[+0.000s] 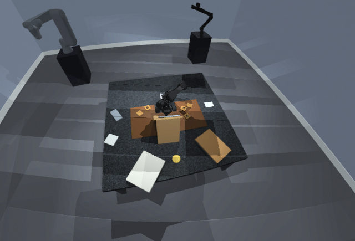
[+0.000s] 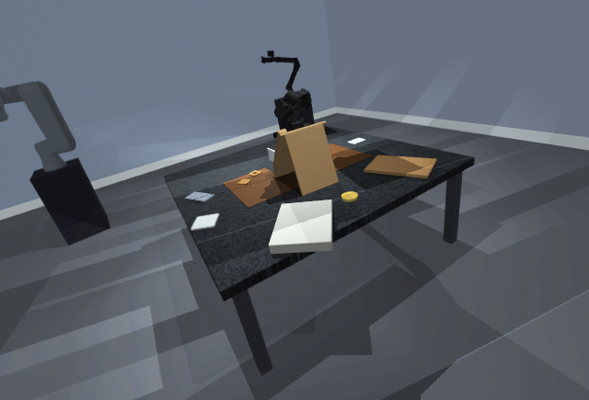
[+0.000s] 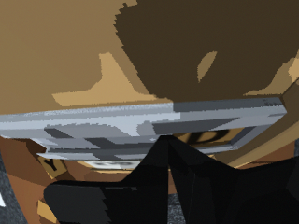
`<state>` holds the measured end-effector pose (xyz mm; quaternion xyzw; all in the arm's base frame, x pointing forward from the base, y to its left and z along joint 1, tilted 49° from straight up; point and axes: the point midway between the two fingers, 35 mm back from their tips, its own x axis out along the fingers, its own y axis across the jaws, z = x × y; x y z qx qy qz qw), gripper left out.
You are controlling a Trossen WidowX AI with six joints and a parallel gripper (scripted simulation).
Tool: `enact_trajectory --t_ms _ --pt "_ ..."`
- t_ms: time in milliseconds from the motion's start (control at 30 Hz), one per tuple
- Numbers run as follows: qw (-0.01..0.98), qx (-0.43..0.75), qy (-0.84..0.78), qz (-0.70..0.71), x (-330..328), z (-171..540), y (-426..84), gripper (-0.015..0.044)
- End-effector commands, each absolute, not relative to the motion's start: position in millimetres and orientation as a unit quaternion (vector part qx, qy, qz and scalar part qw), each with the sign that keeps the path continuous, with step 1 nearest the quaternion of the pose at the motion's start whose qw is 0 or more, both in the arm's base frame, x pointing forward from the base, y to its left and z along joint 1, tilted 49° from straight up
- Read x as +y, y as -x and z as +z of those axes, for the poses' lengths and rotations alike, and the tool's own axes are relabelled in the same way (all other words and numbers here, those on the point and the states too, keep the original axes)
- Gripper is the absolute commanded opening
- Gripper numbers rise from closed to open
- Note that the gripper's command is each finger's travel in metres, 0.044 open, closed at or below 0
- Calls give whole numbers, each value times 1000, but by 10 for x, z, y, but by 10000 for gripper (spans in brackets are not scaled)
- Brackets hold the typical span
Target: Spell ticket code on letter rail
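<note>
The tan board stands as a tilted easel with the grey letter rail along its top. A tile marked D sits in the rail towards the right in the wrist view, with some grey rail right of it. My gripper is shut and empty, its tips at the rail by the tile's left edge; contact cannot be told. A tile marked Y lies below the rail. A white strip with dark marks is partly hidden, its print unreadable. Loose tiles flank the board.
The brown mat lies under the board. On the black counter are a white block, a yellow disc, a wooden slab and white cards.
</note>
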<state>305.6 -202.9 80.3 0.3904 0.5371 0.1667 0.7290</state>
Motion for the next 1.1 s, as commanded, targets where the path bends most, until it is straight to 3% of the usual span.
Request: enact_trajectory --t_ms 0,667,833,1067 --pt "729 539 -388 166 -2047 827 -2999 0" --pt "729 539 -388 165 -2100 921 -2800 0" --pt "785 494 -323 189 -2146 1132 -2655 131" --pt "906 355 -43 225 -2116 1730 -2118 315"
